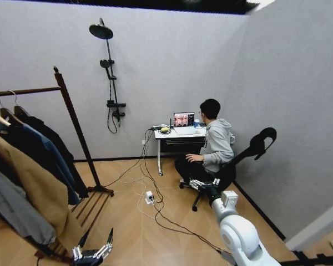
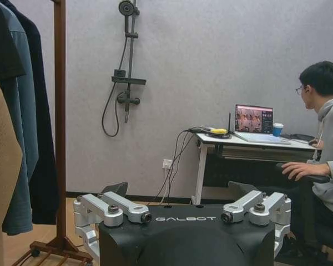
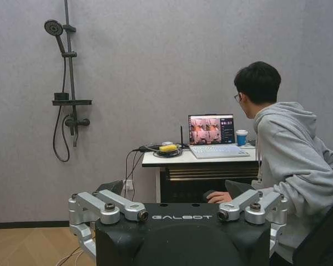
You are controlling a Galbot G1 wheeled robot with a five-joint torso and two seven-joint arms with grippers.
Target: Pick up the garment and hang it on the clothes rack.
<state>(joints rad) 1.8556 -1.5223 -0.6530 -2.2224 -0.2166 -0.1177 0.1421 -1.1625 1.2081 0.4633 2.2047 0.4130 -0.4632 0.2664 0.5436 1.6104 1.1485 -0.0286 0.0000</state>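
Laptop (image 1: 183, 119) on white desk (image 1: 180, 133); wall shower (image 1: 109, 72).

Coats (image 1: 28, 183) crowd clothes rack (image 1: 77, 130); bare floor (image 1: 127, 221) beside it.

Our robot's body: white shells, black wrists, silver finger links

On our right arm (image 1: 241, 235) we see rounded, glossy white shells joined by a grey ring, narrowing to a black and silver wrist. Our left gripper (image 1: 92, 250) has slim dark fingers on silver, bolted knuckles. Up close, each wrist ends in a matt black housing (image 2: 186, 238) marked GALBOT in pale letters, flanked by silver metal links (image 2: 112, 210) with round black pivot screws; our right gripper (image 3: 177, 191) looks the same.
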